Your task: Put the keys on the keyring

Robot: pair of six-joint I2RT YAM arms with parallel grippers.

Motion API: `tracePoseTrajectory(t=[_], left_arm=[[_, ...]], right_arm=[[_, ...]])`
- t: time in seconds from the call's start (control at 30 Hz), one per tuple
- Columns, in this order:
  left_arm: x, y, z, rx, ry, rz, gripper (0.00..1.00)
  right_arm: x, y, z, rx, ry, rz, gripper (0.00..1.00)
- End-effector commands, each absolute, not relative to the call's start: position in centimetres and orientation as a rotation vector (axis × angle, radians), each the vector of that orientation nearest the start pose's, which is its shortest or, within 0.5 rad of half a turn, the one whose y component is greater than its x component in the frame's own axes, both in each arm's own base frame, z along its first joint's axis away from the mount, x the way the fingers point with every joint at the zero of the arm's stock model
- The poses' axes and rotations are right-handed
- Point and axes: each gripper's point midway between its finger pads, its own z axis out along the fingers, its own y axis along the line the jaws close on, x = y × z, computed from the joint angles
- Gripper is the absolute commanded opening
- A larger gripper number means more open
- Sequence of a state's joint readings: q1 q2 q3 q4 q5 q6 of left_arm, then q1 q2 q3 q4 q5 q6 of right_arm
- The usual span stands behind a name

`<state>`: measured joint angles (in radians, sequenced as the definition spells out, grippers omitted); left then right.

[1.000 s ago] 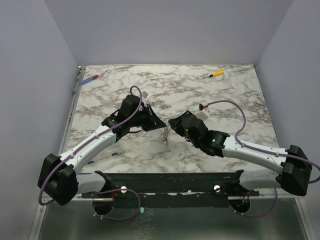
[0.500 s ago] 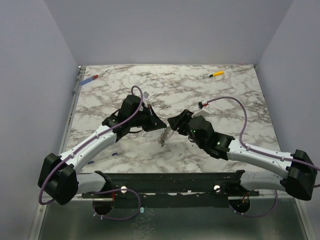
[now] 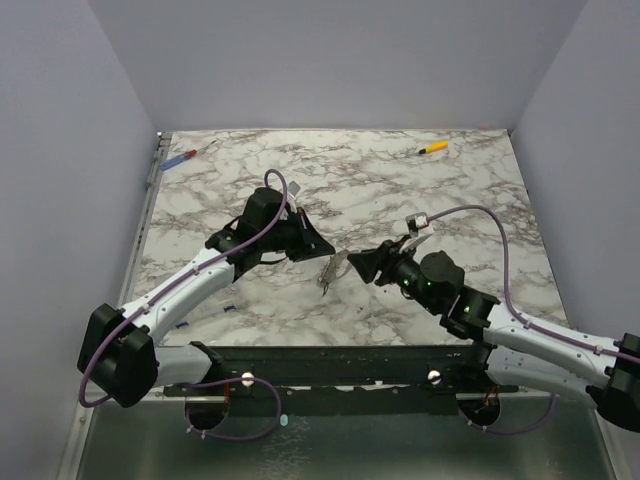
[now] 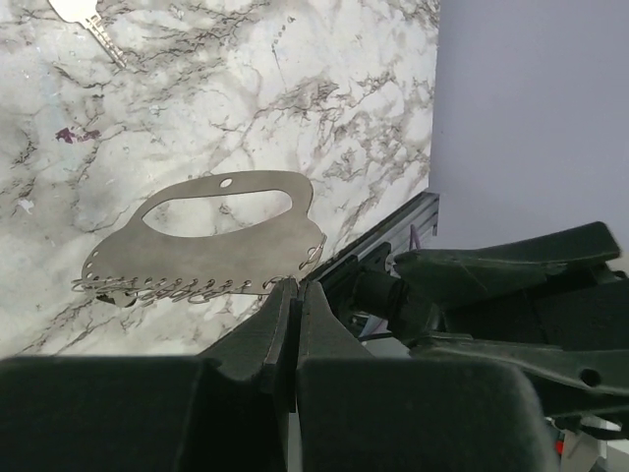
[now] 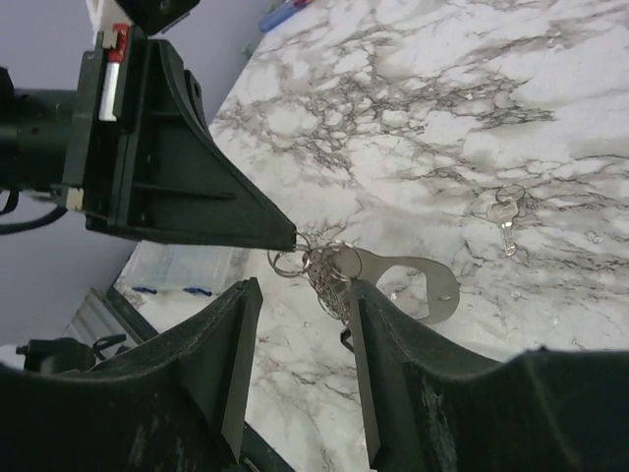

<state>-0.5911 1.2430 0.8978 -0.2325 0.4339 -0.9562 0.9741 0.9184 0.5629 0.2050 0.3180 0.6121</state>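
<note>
Left gripper [image 3: 325, 250]: pinched shut on thin dark metal keyring [image 5: 285, 262]
Flat silver-grey metal plate with small rings: hanging from it
Right gripper [image 3: 355, 264]: fingers apart, just beside the plate

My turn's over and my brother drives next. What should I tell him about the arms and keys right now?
Left gripper: shut on the keyring, the flat metal plate dangling from it off the table.
Right gripper: open beside the plate, holding nothing.
A loose key lies on the table.
Done: the keyring is lifted. Left, it seems: thread the loose key onto the keyring.
</note>
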Motion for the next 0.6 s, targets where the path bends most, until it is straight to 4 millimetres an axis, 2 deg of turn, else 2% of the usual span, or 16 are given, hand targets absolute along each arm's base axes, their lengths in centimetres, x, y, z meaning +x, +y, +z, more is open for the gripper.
tracePoseTrajectory(t=[0.0,0.17,0.57], left_arm=[[24.1,-29.4,22.3,-0.095,2.345,-1.346,0.0],[24.3,-29.5,22.8,-0.105,2.333,-1.354,0.0],[24.4,-29.8,22.9,-0.122,2.328,-1.38,0.0]], right_arm=[[21.1,27.5,21.7,-0.212,1.728,1.037,0.5],[20.1,27.6,22.3,-0.206,1.675,1.291,0.5],[21.1,28.3,21.4,-0.215,1.671,1.34,0.53]])
